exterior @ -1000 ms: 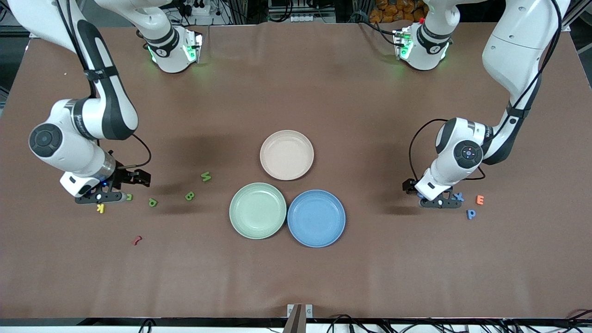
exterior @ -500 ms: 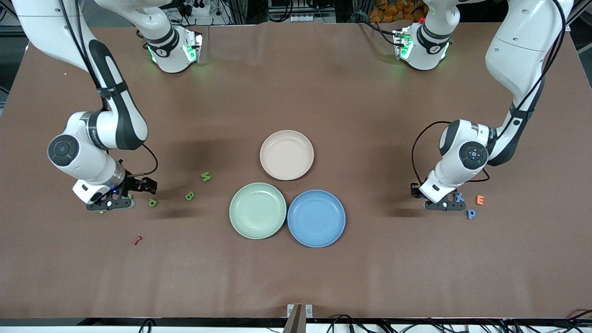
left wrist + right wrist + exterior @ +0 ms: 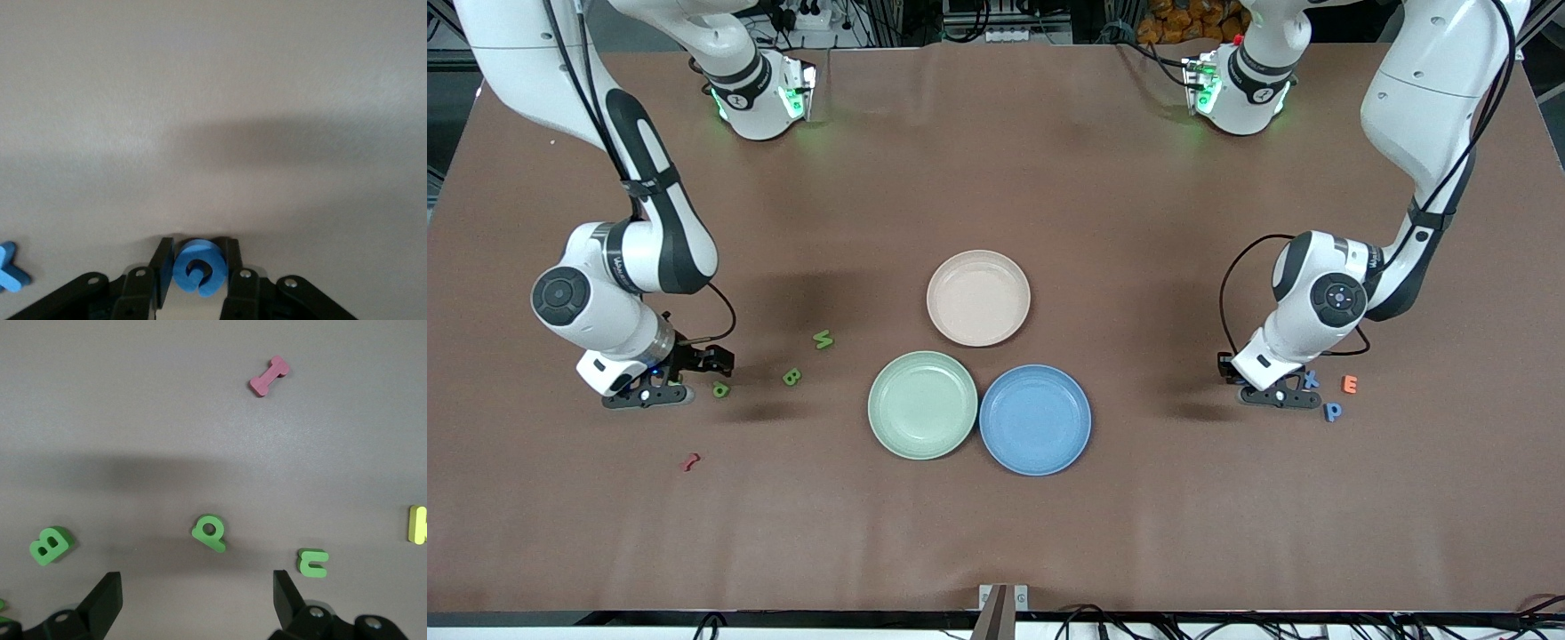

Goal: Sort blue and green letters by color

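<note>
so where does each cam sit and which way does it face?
Front view: high across the table, facing both arms, three plates in the middle.
Left wrist view: on the left arm, looking down at the left gripper shut on a blue G; blue X beside it.
Right wrist view: on the right arm, looking down past the open right gripper at green letters.
Shared: front view also shows the X.

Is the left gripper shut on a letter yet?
Yes, shut. In the left wrist view the left gripper has both fingers pressed against the sides of the blue G, at table level.
</note>
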